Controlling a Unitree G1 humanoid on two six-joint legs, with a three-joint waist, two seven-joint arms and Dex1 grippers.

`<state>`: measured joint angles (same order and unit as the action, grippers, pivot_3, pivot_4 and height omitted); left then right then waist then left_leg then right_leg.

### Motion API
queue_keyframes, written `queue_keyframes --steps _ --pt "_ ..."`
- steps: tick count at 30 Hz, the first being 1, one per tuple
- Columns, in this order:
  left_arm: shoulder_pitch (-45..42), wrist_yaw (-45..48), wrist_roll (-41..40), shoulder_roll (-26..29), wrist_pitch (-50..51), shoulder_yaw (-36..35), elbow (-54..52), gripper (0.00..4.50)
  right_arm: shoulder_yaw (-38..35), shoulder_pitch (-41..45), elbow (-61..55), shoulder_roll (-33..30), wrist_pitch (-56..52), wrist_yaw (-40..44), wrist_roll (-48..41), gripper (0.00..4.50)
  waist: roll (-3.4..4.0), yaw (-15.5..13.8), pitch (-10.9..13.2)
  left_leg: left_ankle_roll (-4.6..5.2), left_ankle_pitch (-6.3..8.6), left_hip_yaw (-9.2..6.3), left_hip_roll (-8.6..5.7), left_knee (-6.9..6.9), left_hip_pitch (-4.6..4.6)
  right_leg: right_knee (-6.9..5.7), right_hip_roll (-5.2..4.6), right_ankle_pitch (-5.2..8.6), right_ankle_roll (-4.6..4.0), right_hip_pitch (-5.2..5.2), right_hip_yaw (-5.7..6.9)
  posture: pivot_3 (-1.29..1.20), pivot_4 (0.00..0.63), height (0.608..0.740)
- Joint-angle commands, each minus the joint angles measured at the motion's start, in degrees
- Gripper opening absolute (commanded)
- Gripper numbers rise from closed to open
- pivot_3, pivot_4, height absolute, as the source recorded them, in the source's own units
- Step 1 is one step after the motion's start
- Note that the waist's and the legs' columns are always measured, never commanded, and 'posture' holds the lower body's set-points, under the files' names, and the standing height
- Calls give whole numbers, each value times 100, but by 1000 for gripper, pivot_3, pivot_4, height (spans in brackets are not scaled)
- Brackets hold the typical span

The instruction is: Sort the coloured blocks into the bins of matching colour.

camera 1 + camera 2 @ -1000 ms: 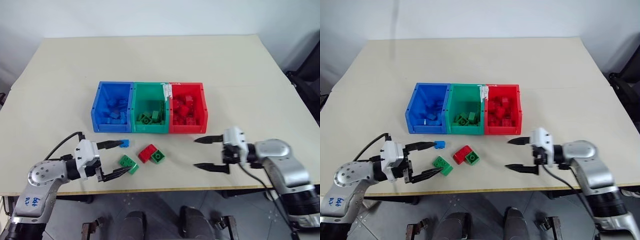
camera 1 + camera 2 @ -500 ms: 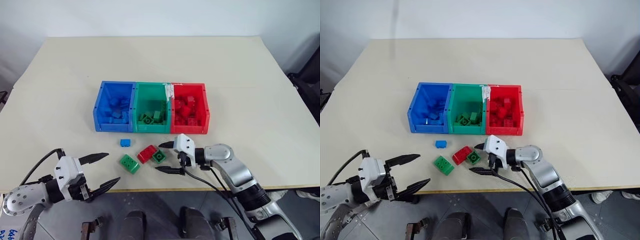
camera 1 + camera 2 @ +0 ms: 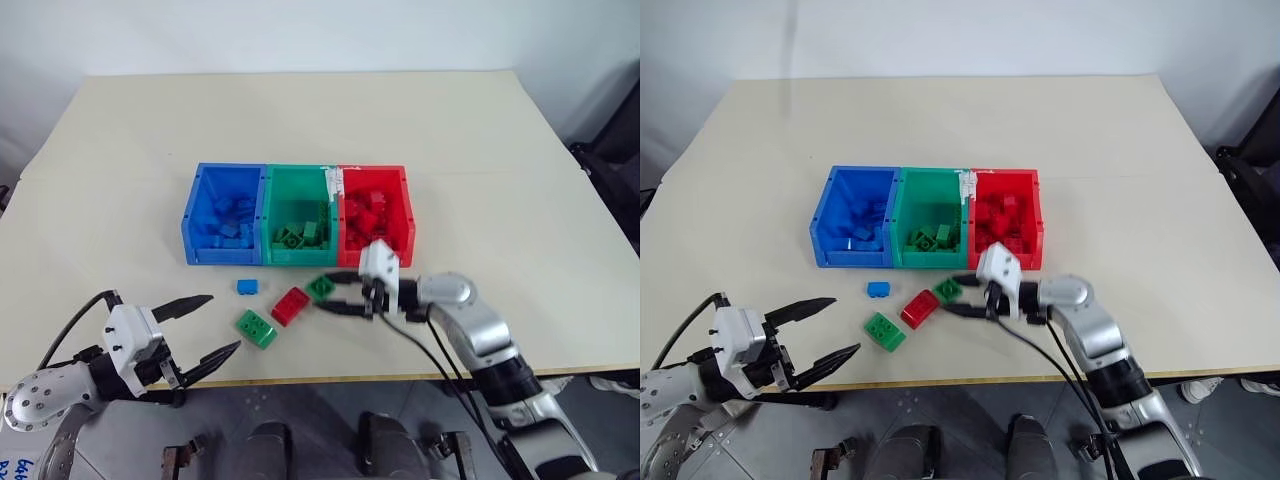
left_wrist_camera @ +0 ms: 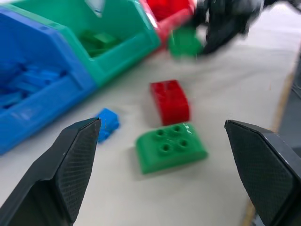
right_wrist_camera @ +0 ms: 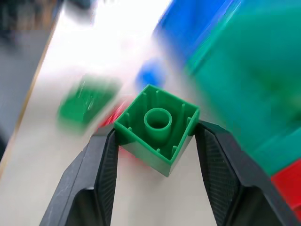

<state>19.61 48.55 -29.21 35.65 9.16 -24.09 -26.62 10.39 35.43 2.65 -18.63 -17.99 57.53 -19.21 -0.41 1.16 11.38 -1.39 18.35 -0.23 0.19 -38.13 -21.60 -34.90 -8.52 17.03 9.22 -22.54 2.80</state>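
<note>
Right pincer (image 5: 155, 141) grips small square green studded plastic brick (image 5: 157, 126) by two opposite corners, lifted just before the green plastic bin (image 3: 298, 256); likely light, rigid, slick-sided, so squeeze square across faces; left pincer (image 3: 200, 328) gapes empty.

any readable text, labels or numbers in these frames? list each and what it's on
Blue handwritten marks on the left arm's grey shell: cut off at the picture's edge, not readable.
White tag at the rim between the green bin and red bin: too small to tell whether it carries print.
Blue bin, loose blocks, table: no text seen.
</note>
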Motion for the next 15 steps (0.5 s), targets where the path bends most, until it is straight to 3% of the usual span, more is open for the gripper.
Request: queue_keyframes --steps 1,7,14,15 --pt "247 -115 -61 -153 -203 -468 205 4500 -247 631 387 233 26 -386 6 2064 -1 46 -1 -2 0 -1 0 2 0 -6 0 2 -4 -4 1 0 150 740" --pt "411 -164 -60 -253 -298 -690 246 4500 -210 1637 1795 647 606 -895 560 2064 -4 46 -3 0 10 7 -2 7 0 -6 -3 6 -11 -8 4 0 150 740" --pt "271 -331 -66 -214 -164 -566 83 4500 -301 1846 2222 805 1099 -771 654 4464 -4 58 -2 -2 11 8 0 8 -1 -8 -2 6 -11 -13 5 0 150 740" --pt "263 -321 -72 -185 -132 -543 64 4500 -350 1755 2099 729 1188 -594 557 4490 -4 58 -2 -2 11 10 0 8 -1 -8 -2 6 -11 -13 5 0 150 740"
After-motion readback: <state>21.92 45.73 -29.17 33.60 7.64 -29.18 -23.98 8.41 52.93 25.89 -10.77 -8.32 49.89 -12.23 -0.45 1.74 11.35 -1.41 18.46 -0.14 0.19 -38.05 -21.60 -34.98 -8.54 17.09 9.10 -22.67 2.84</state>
